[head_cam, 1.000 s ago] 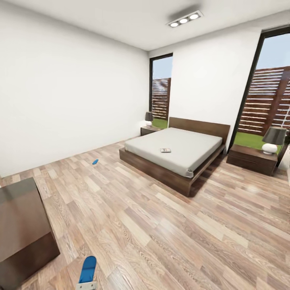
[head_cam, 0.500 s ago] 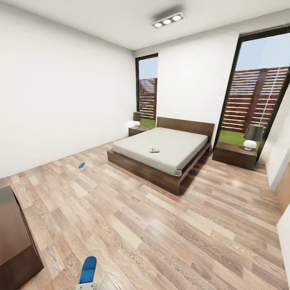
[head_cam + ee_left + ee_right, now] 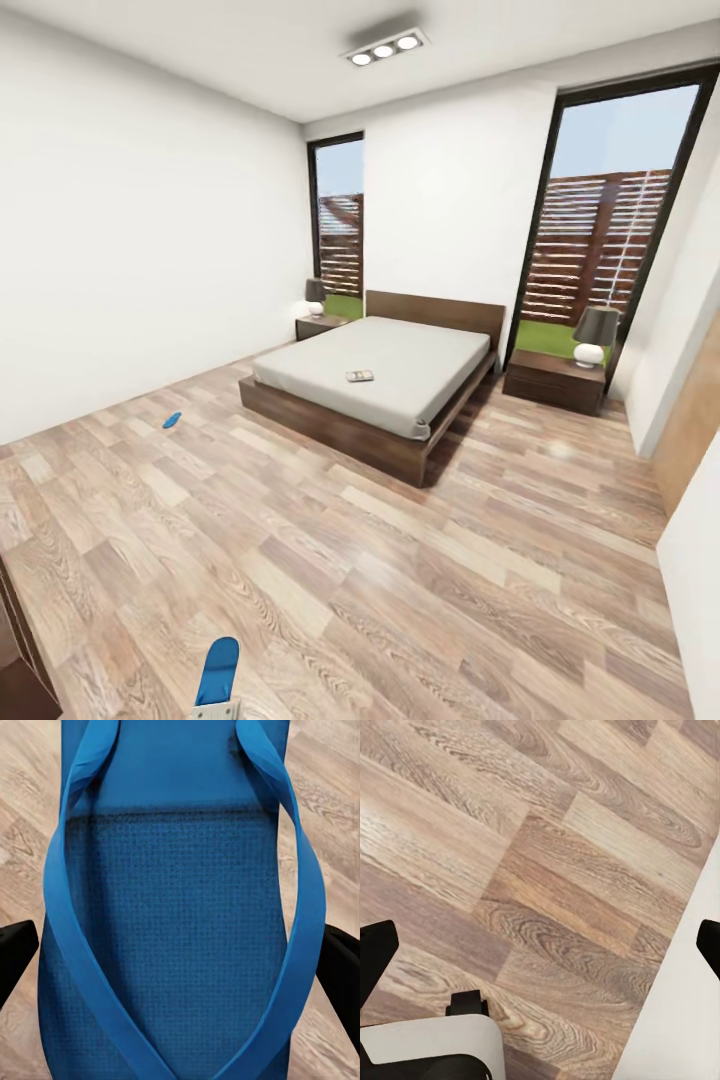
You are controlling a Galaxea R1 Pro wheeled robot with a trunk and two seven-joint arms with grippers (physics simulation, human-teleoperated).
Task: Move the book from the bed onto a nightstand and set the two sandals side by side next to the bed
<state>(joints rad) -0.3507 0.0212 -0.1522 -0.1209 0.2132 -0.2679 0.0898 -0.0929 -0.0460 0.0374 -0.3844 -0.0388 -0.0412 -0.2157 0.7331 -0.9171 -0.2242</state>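
A: Book (image 3: 359,376) location?
B: On the bed (image 3: 400,365) mattress, flat, well apart from both nightstands (image 3: 553,379).
A: Sandals?
B: One sandal (image 3: 176,907) is clamped in the left end effector (image 3: 176,967); the other sandal (image 3: 172,420) lies on the floor (image 3: 420,560). The right end effector (image 3: 540,945) is spread, empty.

Head high, wrists probably floorward, close

No legible text, label, brand or number found. The book (image 3: 359,376) on the bed (image 3: 400,365) is too small to read.
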